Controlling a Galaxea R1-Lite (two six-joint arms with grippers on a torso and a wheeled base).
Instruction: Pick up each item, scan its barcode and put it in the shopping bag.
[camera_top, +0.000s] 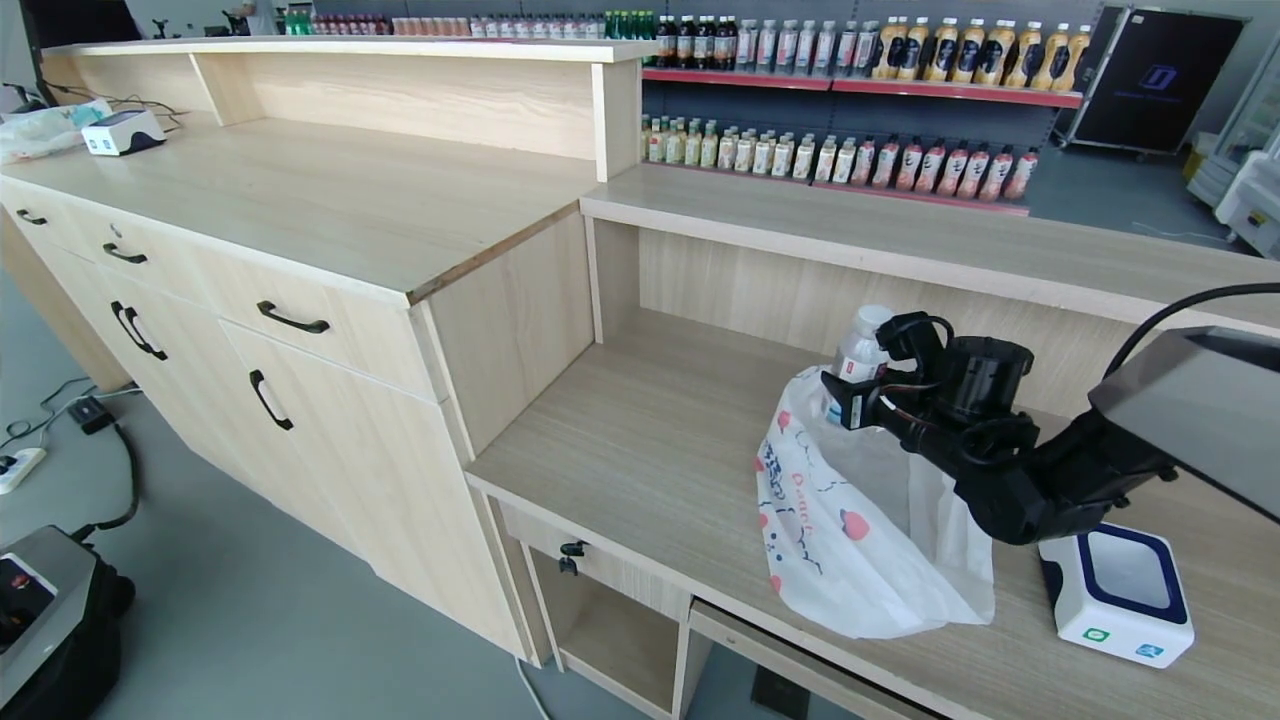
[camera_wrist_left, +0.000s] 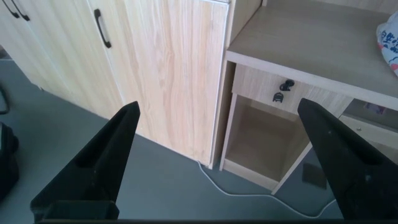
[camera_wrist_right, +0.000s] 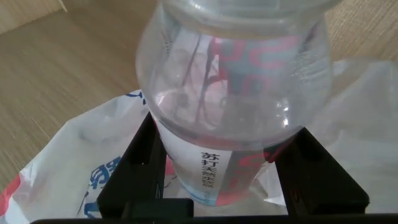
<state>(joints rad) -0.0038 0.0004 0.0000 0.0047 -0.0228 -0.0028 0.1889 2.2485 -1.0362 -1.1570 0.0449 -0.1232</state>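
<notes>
The right pincer (camera_top: 848, 398) was closed on a clear plastic bottle (camera_top: 862, 345) right of the frame's centre in the head view, gripping it around the label. The bottle stood roughly upright, white cap on top, directly over the open mouth of the shopping bag (camera_top: 850, 540). Whether its base touched the bag could not be told.

In the right wrist view the bottle (camera_wrist_right: 233, 93) sat between the two black fingers (camera_wrist_right: 134, 168). Its label was white with a red and blue patch and a column of dark printed characters.

The shopping bag was white plastic, printed with red hearts and blue lettering and doodles. It sat slumped on the lower desk (camera_top: 640, 440) in the lower right of the frame. Just beside it, further toward the lower right corner, lay a white barcode scanner (camera_top: 1120, 595) with a blue-rimmed window and two small stickers on its front edge.

The left pincer (camera_wrist_left: 217, 106) was spread wide with nothing between its fingers, hanging above the grey floor (camera_wrist_left: 161, 180) in front of the wooden cabinet (camera_wrist_left: 168, 68).

At the top of the head view, shelves (camera_top: 850, 90) carried rows of drink bottles.
</notes>
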